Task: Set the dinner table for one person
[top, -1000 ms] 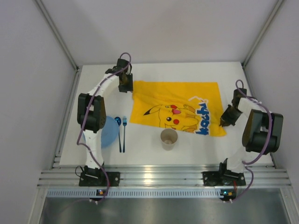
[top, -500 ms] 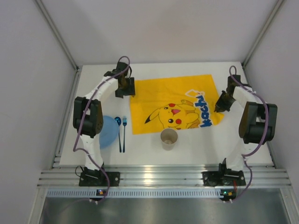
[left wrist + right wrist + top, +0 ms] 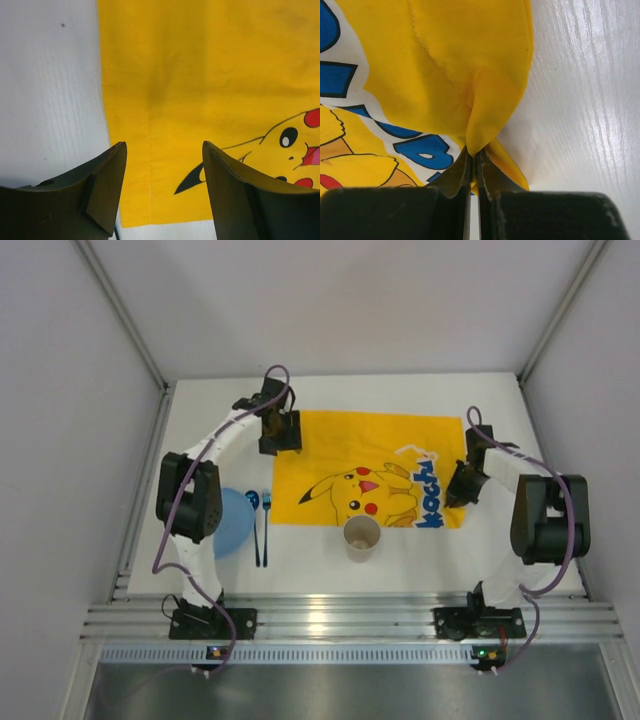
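The yellow Pikachu mat [image 3: 345,445] lies spread flat on the white worktop [image 3: 400,390], which runs out past every side of it. The left claw [image 3: 283,432] is at the mat's far-left corner, released, with both fingers [image 3: 107,175] spread wide over the left hem. The right claw [image 3: 457,490] is clenched at the mat's right edge, and a pinched fold of yellow cloth rises from between its tips in the right wrist view. A paper cup [image 3: 361,537] stands upright at the mat's near edge. A blue spoon [image 3: 254,525] and blue fork [image 3: 266,530] lie side by side off the mat's near-left corner, with a blue plate [image 3: 235,522] just beyond them.
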Robot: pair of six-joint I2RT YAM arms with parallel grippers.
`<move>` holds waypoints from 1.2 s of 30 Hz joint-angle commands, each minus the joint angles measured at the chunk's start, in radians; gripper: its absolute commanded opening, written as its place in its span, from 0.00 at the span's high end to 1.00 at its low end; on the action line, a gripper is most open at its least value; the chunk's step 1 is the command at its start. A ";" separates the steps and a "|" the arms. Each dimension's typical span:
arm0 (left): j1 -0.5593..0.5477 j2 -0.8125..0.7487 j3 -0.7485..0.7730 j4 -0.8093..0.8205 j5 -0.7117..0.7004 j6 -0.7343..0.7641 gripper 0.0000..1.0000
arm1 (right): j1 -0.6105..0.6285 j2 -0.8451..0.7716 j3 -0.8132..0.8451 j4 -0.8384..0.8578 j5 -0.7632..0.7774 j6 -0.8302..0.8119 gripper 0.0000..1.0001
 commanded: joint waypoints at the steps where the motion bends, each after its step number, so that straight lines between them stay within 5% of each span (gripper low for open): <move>1: -0.057 -0.066 -0.047 0.025 0.023 -0.052 0.33 | 0.005 0.013 0.017 0.016 0.061 -0.024 1.00; 4: -0.092 -0.084 -0.115 0.074 0.066 -0.115 0.34 | 0.005 0.035 0.094 -0.002 0.060 -0.022 0.88; 5: -0.100 -0.093 -0.134 0.088 0.079 -0.148 0.34 | 0.005 0.040 0.115 -0.012 0.090 -0.024 0.61; 6: -0.109 -0.101 -0.151 0.111 0.080 -0.165 0.34 | 0.005 0.043 0.137 -0.022 0.098 -0.022 0.46; 8: -0.117 -0.122 -0.197 0.128 0.077 -0.208 0.36 | 0.005 0.037 0.188 -0.068 0.138 -0.025 0.20; 10: -0.121 -0.144 -0.255 0.162 0.073 -0.230 0.37 | 0.005 0.002 0.211 -0.104 0.170 -0.034 0.09; 17: -0.130 -0.208 -0.418 0.221 0.068 -0.256 0.43 | 0.005 -0.162 0.174 -0.153 0.202 -0.047 0.07; 36: -0.133 -0.294 -0.654 0.182 -0.076 -0.296 0.48 | 0.104 -0.451 0.182 -0.240 -0.060 -0.002 0.08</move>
